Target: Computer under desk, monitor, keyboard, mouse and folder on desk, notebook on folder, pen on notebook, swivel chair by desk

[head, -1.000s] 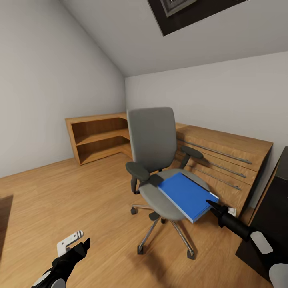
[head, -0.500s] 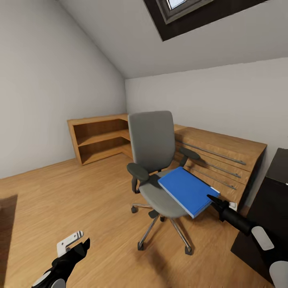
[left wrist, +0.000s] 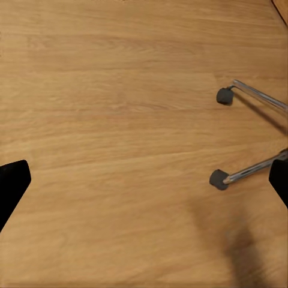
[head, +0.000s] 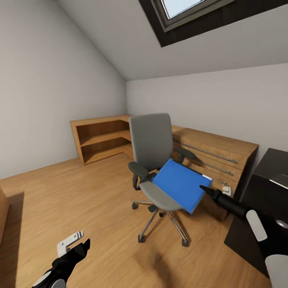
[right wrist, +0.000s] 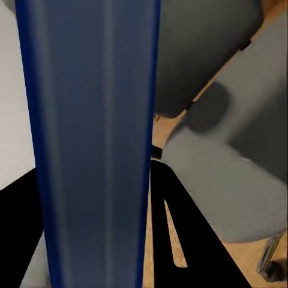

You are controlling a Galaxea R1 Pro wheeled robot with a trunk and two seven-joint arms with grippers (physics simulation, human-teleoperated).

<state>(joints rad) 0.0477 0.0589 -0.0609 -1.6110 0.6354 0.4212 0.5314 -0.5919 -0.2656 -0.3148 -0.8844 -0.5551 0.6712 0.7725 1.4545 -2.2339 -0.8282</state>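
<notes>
No legible text, labels, brands, numbers or signs found. The folder (head: 179,185) cover is plain blue; the chair (head: 154,140) and dresser (head: 218,149) carry no markings.

Right hand (head: 206,189) clamped on blue folder (head: 179,185), tilted above swivel chair (head: 154,160) seat; left hand (head: 82,248) low over floor (head: 80,192).

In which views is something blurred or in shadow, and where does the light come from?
Head view: sharp; daylight from the skylight, soft shadow under the swivel chair. Right wrist view: the folder is close and blurred. Left wrist view: a faint shadow lies on the floor.
</notes>
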